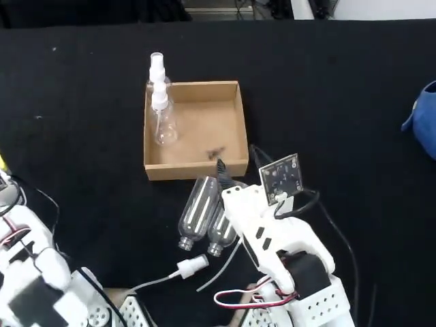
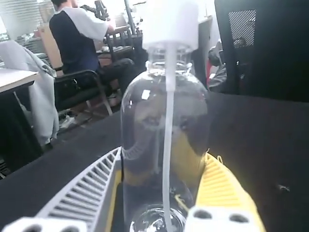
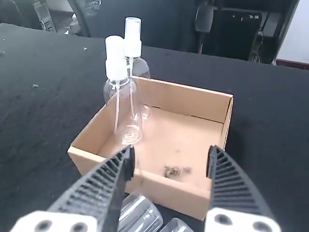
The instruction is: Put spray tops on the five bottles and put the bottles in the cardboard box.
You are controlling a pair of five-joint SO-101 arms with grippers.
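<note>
The left gripper is closed on an upright bottle that already wears its spray top. A loose spray top lies in front of the cardboard box. Between it and the box, two bare bottles lie side by side, with necks pointing away from the box and bottoms near its front wall. The right gripper, jaws part open, hangs just over those bottoms, so I judge the right arm the nearer one. Two capped bottles stand at the box's far left corner.
</note>
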